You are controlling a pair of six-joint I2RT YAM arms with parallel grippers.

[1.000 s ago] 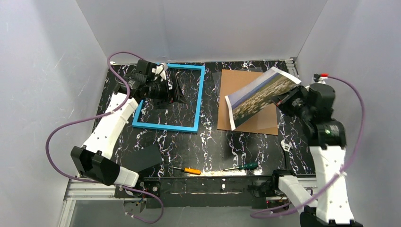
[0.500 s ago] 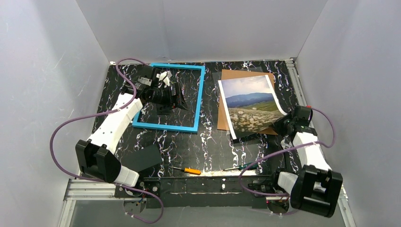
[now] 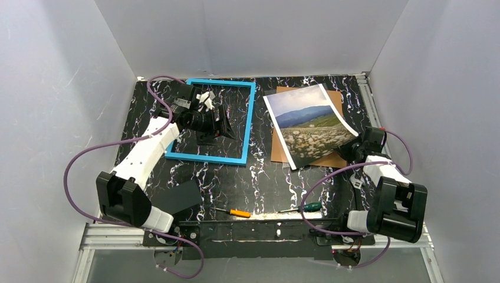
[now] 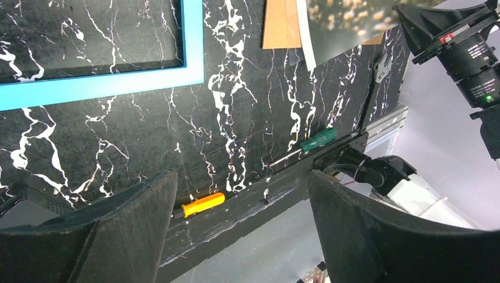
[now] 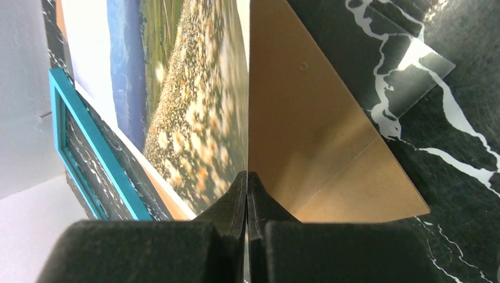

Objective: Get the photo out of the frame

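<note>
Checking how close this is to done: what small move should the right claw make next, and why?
Probably open the right claw and let go: it is shut on the photo at its near corner, and the photo already lies across the backing board, clear of the empty blue frame.

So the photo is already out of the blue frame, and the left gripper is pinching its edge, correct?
Only the arm is wrong: the right gripper pinches the photo, as the right wrist view shows. The photo is indeed out of the frame.
</note>
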